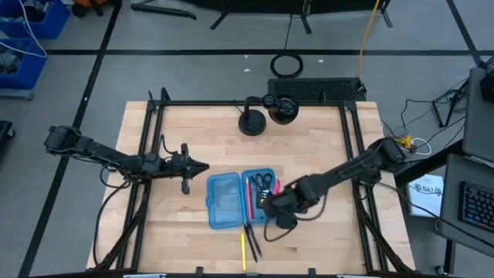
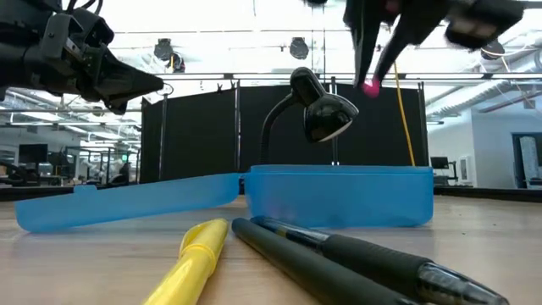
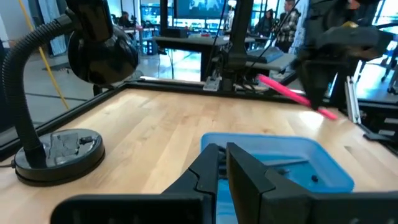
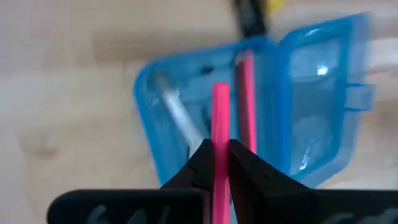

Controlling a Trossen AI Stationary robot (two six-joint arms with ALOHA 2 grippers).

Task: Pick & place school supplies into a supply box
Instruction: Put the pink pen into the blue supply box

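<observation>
The blue supply box (image 1: 239, 199) lies open on the table's middle, its lid half (image 1: 224, 202) on the left. Its right half (image 4: 186, 93) holds small scissors (image 1: 263, 181) and a pink pen (image 4: 247, 93). Above that half my right gripper (image 4: 220, 155) is shut on another pink pen (image 3: 289, 93). A yellow pen (image 2: 199, 254) and black pens (image 2: 339, 258) lie on the table near the box's front. My left gripper (image 3: 222, 165) hovers shut, with nothing in it, left of the box. My right gripper pinches the pink pen's shaft (image 4: 220, 134) between its two fingers, nearer one end than the other. The fingers slant steeply down from above. The pen is lifted clear over the box's right half and tilted, one end (image 2: 370, 85) showing below the fingers.
A black desk lamp (image 1: 255, 120) stands at the table's far side, behind the box. Black frame rails (image 1: 147, 177) run along the table's left and right sides. Bare wood lies between the box and the lamp.
</observation>
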